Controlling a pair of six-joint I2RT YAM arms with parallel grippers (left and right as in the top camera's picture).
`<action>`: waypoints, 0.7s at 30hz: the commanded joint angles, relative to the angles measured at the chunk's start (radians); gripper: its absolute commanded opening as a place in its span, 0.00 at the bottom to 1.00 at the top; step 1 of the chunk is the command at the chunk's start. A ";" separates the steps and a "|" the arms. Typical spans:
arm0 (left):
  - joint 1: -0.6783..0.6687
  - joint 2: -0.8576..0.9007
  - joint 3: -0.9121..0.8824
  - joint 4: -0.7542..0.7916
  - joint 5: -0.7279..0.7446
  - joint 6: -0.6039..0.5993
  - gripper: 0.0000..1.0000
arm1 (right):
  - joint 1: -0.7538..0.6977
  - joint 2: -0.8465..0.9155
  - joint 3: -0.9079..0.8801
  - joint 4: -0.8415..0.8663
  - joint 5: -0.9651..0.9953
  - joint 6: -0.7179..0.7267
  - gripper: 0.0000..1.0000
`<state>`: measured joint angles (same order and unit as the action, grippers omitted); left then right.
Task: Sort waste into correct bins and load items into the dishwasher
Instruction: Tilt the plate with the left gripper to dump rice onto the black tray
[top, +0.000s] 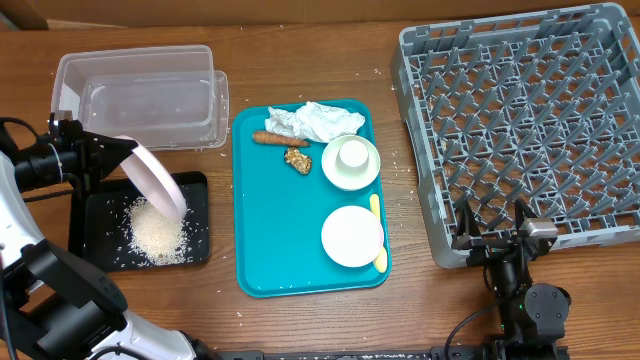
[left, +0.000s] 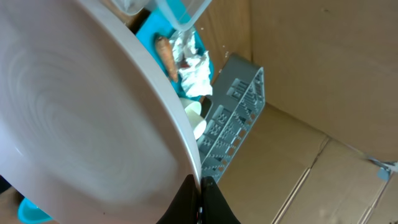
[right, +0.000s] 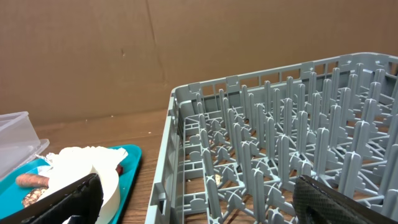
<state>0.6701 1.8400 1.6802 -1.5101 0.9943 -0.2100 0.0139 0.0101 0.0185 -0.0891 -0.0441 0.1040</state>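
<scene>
Pale pinkish-white round dinner plate (top: 158, 183) tilted over shallow black rectangular tray (top: 196, 190), left tabletop (top: 410, 300) | likely stiff, slick, breakable (rim hold suits it) | left fingers (left: 217, 208) clenched on rim | right fingers (right: 68, 199) released, empty

even, soft indoor light; faint shadows, sharp focus

Plate (left: 81, 124) cropped, L wrist cam

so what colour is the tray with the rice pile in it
Black. The shallow tray holding the rice pile shows best in the overhead view.
</scene>
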 joint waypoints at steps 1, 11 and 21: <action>0.006 -0.027 0.024 0.020 -0.025 -0.003 0.04 | -0.003 -0.007 -0.010 0.008 0.010 0.000 1.00; -0.025 -0.029 0.024 -0.036 -0.108 0.050 0.04 | -0.003 -0.007 -0.010 0.008 0.010 0.000 1.00; -0.231 -0.094 0.024 -0.029 -0.237 -0.002 0.04 | -0.003 -0.007 -0.010 0.008 0.010 0.000 1.00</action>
<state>0.5076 1.8130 1.6802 -1.5379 0.8242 -0.1802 0.0135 0.0101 0.0185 -0.0891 -0.0441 0.1043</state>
